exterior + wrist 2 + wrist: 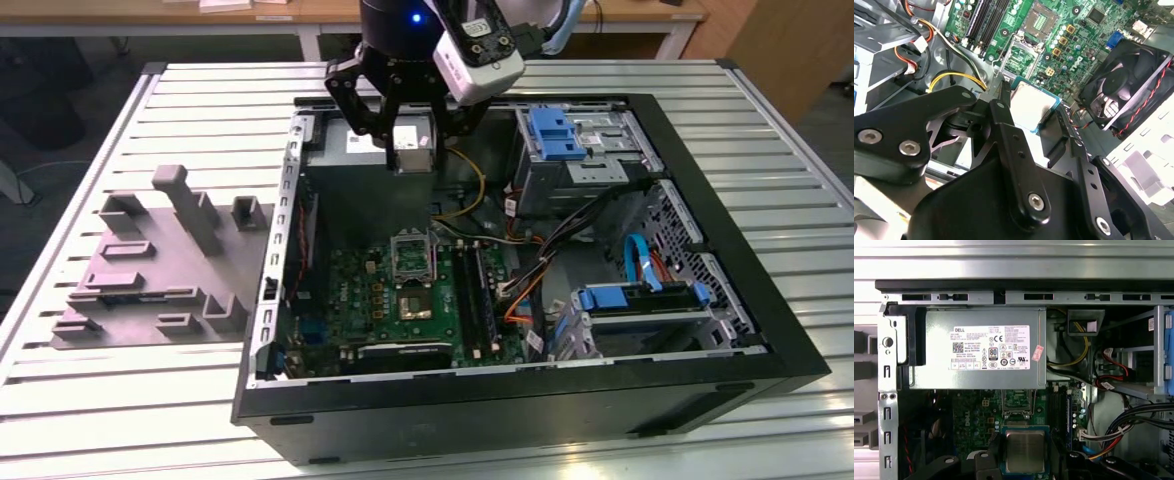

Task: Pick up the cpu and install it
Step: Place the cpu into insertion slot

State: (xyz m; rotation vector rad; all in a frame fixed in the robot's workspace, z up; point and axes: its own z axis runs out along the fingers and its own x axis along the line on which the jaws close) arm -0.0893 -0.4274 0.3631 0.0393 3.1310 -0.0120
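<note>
Hanging in the air above the open case, the cpu is pinched edge to edge by the end effector. The black fingers are closed to the chip's width, its silvery lid facing up. In the exterior view it sits over the far end of the computer case, just in front of the grey power supply at twelve o'clock. The motherboard socket lies well apart toward six o'clock and lower down, its frame looking open and nothing seated in it. A case fan is fixed near the board. At about eight o'clock, outside the case, a grey fixture block rests on the slatted surface.

I judge the pick-up done and the carry to the socket in hand, with installation not yet begun. Seating the chip calls for squaring its edges with the socket, keeping it level, and a gentle descent that stays clear of the raised frame and the nearby cables.
</note>
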